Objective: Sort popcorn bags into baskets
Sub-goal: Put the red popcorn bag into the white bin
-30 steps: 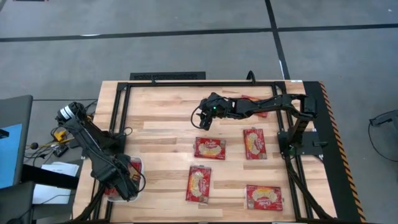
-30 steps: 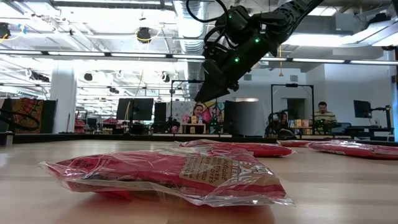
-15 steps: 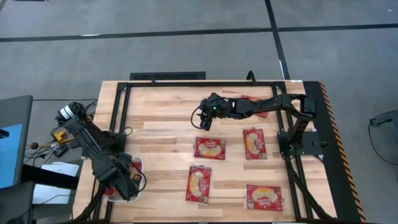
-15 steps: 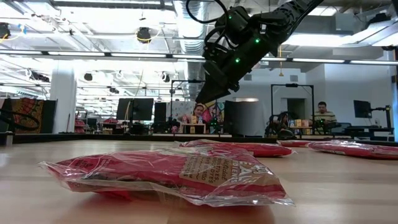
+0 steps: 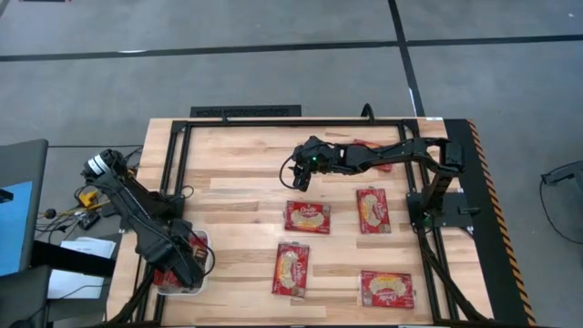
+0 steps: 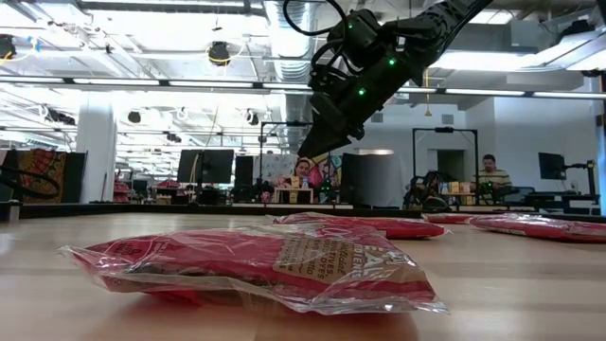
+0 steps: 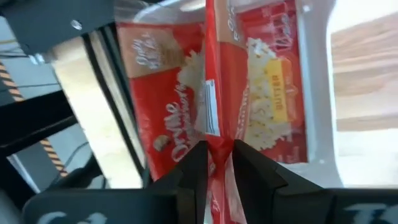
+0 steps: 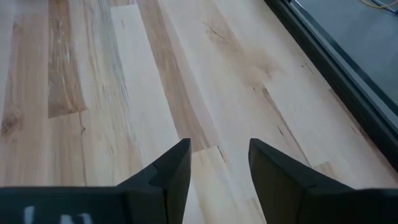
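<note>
The left gripper (image 7: 217, 163) is hanging over the white tray (image 7: 314, 93) at the tabletop's (image 5: 246, 182) near-left corner, its fingers (image 7: 193, 165) seemingly pinching a popcorn bag's (image 7: 214, 106) edge to drop it in. The right gripper (image 5: 296, 179) is hovering, fingers spread, beside the nearest loose bag (image 5: 307, 217).

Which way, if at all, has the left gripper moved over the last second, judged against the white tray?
Yes, slightly. In the high view the left gripper has drawn away from the table's near edge along the white tray, with a popcorn bag between its fingers.
</note>
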You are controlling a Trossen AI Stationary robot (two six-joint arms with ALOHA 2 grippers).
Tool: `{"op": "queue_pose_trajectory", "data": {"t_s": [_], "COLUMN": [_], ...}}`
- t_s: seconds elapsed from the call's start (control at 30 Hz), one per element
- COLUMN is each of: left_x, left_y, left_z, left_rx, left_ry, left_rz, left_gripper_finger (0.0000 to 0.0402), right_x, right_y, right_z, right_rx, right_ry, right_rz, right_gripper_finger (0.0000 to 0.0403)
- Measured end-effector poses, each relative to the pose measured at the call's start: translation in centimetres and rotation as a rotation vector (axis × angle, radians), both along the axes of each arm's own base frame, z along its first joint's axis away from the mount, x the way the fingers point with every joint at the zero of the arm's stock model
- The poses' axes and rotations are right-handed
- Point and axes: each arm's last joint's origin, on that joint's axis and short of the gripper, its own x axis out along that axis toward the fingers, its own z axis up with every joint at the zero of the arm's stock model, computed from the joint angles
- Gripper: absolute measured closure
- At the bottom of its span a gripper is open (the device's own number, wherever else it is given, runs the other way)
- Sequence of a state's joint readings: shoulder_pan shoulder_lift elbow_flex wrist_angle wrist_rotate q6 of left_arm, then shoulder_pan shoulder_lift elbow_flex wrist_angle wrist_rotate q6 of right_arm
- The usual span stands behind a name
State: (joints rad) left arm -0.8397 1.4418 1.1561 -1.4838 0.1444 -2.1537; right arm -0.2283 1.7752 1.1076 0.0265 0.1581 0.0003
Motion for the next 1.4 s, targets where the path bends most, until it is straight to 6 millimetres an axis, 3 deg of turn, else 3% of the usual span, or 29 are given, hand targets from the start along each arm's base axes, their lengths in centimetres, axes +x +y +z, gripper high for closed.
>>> {"op": "queue_pose_trajectory", "data": {"t_s": [0.67,1.07,1.3,1.4], "left_x": [-0.4,1.0,3.6,4.4], "left_y": [0.7,2.1,1.8,1.4], "left_z": [0.2,0.2,-0.3,-1.4], "left_rx": [0.083,0.107,0.063,0.039], "left_ry": [0.013,-0.017,-0.265,-0.363], "left_rz": [-0.093,-0.144,-0.244,-0.251], "left_gripper_finger": [0.0338,0.0338,0.0338,0.0338], "right_x": [0.0,0.0,0.1,0.1], "right_y": [0.0,0.2,0.9,0.9], "right_z": [0.0,0.0,-0.2,-0.2], "right_rx": [-0.006,-0.002,0.03,0.034], "right_ry": [0.003,0.007,0.018,0.017], "right_rz": [0.004,0.013,0.067,0.062], "right_gripper_finger": [0.0221,0.0216,0.0231,0.0238]}}
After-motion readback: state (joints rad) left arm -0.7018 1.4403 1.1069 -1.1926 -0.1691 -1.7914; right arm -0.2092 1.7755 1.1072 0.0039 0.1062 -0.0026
